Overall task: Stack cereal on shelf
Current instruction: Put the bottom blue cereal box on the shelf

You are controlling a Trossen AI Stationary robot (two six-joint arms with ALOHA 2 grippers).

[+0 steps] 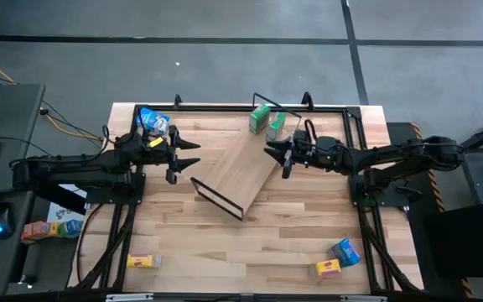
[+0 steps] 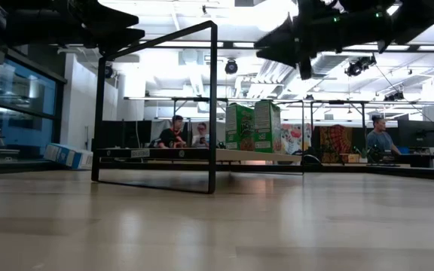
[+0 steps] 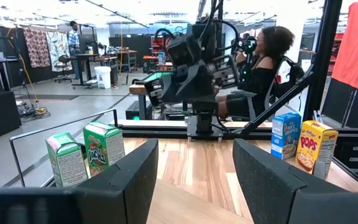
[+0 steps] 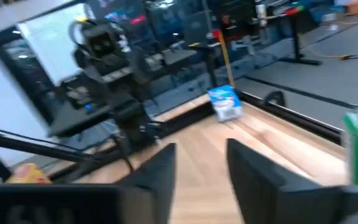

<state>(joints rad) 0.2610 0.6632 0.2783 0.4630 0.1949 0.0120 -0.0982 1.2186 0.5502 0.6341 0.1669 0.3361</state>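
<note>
shelf (image 1: 241,172) lies diagonal at frame centre, two green boxes (image 1: 267,122) standing on its upper end. right gripper (image 1: 278,156) hovers just right of green boxes, fingers apart, empty. left gripper (image 1: 184,154) hovers left of shelf, fingers apart, empty. blue box (image 1: 153,122) upper left, behind left gripper. yellow box (image 1: 143,261) lower left. blue-and-yellow pair (image 1: 337,258) lower right, well apart from both grippers.
</note>
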